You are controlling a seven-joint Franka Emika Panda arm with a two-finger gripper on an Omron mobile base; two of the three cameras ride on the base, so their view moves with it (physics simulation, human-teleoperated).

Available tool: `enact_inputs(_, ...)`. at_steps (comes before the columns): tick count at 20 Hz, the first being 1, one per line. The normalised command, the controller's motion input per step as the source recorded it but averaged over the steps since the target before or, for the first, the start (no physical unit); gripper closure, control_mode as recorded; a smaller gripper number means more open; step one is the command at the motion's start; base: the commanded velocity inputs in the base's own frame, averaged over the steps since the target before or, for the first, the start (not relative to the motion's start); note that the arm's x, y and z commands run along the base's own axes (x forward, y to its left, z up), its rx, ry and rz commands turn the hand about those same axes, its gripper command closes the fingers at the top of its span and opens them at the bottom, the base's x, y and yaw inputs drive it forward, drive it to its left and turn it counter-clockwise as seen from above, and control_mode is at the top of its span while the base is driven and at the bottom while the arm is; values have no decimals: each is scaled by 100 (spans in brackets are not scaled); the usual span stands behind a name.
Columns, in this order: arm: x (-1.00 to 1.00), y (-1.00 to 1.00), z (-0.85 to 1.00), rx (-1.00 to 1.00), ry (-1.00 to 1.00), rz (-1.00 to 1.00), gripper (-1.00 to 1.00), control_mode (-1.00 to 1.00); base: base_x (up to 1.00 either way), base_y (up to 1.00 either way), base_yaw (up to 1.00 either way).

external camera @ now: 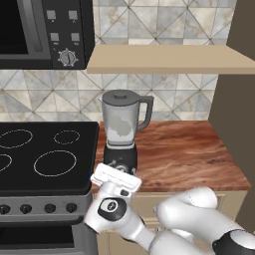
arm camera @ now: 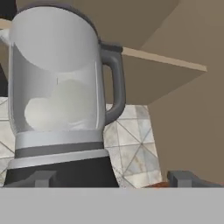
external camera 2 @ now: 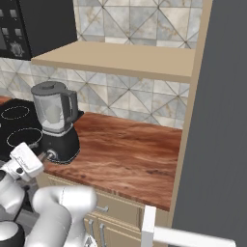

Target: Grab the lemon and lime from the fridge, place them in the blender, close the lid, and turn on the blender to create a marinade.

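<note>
The robot's gripper (arm camera: 113,178) hovers low in front of the blender (external camera: 122,137), its two dark fingertips (arm camera: 40,178) spread wide apart and clasping nothing. From the left base view, the white hand sits just before the counter edge, directly ahead of the blender's base; from the right base view the hand comes in beside the round silver knob (external camera 2: 50,155) at the foot of the base.

The blender stands on a reddish wooden countertop (external camera: 194,154), just right of a black cooktop (external camera: 45,154). Its dark grey lid (external camera: 120,96) is seated on top of the translucent jar. Through the jar wall two pale rounded shapes, set close together, rest at the bottom; their colours are washed out by the grey plastic, so which is the lemon and which the lime cannot be told.

Behind it runs a tiled wall with triangle patterns, with a tan shelf (external camera: 164,60) overhead and a microwave (external camera: 45,32) to the upper left. A tall grey panel (external camera 2: 217,125) rises at the counter's right end.
</note>
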Motion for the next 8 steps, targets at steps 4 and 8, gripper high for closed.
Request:
enact_inputs(4, -50, 0, 23, 0, -17, 0, -100, -100, 0, 0, 0)
enact_inputs(8, -42, 0, 26, 0, -12, 0, -100, -100, 0, 0, 0)
